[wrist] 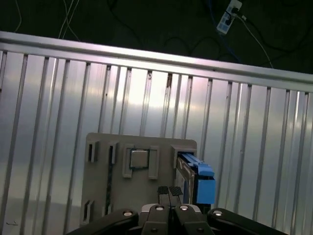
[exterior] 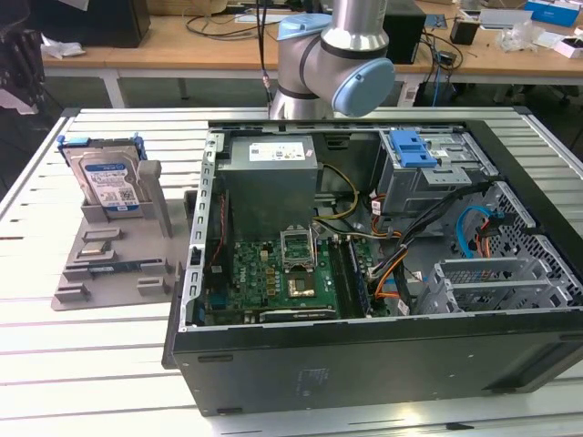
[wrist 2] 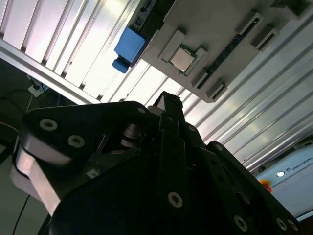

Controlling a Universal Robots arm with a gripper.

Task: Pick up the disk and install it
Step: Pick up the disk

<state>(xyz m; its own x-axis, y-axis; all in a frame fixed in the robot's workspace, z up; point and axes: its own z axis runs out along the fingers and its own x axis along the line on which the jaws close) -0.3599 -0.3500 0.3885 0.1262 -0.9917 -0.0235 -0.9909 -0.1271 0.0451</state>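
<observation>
The disk [exterior: 107, 182] is a silver drive with a white-and-blue label in a blue bracket. It stands upright in a grey holder [exterior: 114, 259] at the exterior view's left, beside the open computer case [exterior: 364, 355]. In the first wrist view my gripper [wrist: 169, 192] hangs high above the holder [wrist: 142, 196], its two pads pressed together with nothing between them. The disk [wrist: 200, 178] shows edge-on just beside the fingertips. The second wrist view shows the blue bracket [wrist 2: 129, 46] past the black gripper body [wrist 2: 166, 161].
The arm's base [exterior: 332, 55] stands behind the case. Inside the case are a grey power supply [exterior: 271, 168], a green motherboard [exterior: 282, 273], cables, and a silver drive cage with a blue latch [exterior: 414, 148]. The holder also carries a small chip [wrist: 139, 158]. A slatted metal table [exterior: 91, 364] lies underneath.
</observation>
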